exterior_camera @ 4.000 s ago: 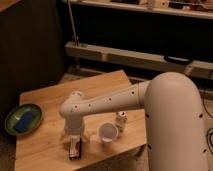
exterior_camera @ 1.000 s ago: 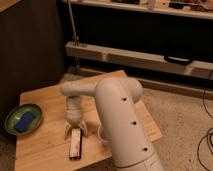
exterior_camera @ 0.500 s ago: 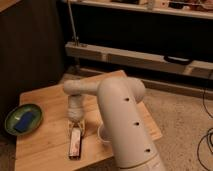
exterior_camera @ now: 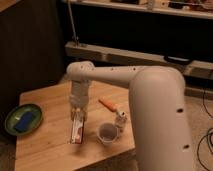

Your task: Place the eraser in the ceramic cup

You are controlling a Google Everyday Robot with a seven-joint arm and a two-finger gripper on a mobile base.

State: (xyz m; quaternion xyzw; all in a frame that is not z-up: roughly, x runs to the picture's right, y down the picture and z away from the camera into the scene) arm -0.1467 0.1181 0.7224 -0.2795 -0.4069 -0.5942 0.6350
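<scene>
The eraser (exterior_camera: 76, 132), a slim dark-edged bar with a pale pinkish centre strip, hangs near the table's front. Its far end is at my gripper (exterior_camera: 77, 114), which points down at a slant from the white arm and is shut on that end. The eraser's near end hangs clear of the wood. The ceramic cup (exterior_camera: 108, 134), small, round and pale, stands upright to the right of the eraser, about a cup's width away, near the front edge. Nothing shows inside it.
An orange stick (exterior_camera: 107, 104) lies behind the cup. A small white bottle (exterior_camera: 121, 119) stands beside the cup at its back right. A green plate (exterior_camera: 11, 120) holding a blue block (exterior_camera: 24, 122) sits at the table's left edge. The wooden table (exterior_camera: 47, 102) ends close in front of the cup.
The arm has swung right, uncovering the cup, bottle and orange stick. The gripper and the eraser have risen.
</scene>
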